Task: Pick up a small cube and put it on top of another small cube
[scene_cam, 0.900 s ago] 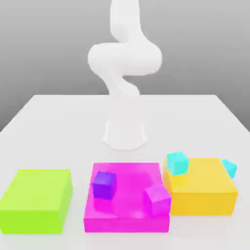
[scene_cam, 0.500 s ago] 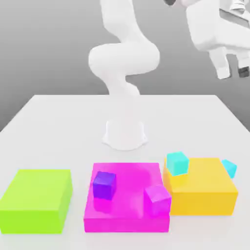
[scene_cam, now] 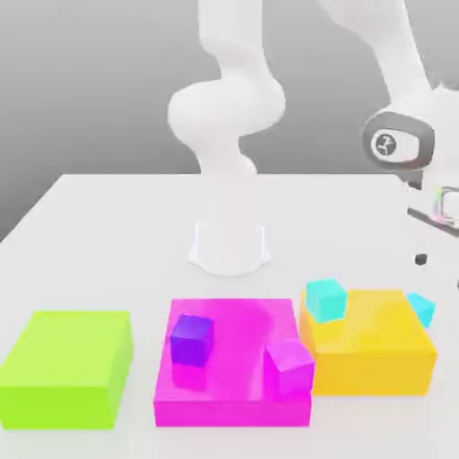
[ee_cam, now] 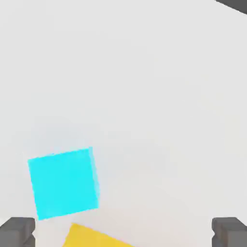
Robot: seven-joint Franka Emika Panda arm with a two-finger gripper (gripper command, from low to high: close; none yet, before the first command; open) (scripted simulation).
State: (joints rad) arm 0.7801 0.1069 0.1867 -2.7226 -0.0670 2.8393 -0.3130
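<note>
Two small cyan cubes show in the exterior view: one (scene_cam: pixel 325 299) sits on the yellow block's (scene_cam: pixel 376 351) back left corner, the other (scene_cam: pixel 420 307) lies on the table against that block's far right side. A purple cube (scene_cam: pixel 191 339) and a pink cube (scene_cam: pixel 290 366) rest on the magenta block (scene_cam: pixel 235 354). My gripper (scene_cam: pixel 439 269) hangs at the exterior view's right, above the right-hand cyan cube and apart from it. The hand view has a cyan cube (ee_cam: pixel 62 182) on the white table beside the yellow block's edge (ee_cam: pixel 91 239), with my gripper (ee_cam: pixel 123 234) open and empty.
A green block (scene_cam: pixel 67 366) lies at the exterior view's left, with the magenta block in the middle and the yellow one to the right. The arm's white base (scene_cam: pixel 230 244) stands behind them. The table's right edge runs close to the gripper.
The hand has swung in from the upper right and come down low over the table at the right, near the right-hand cyan cube. The cubes have not moved.
</note>
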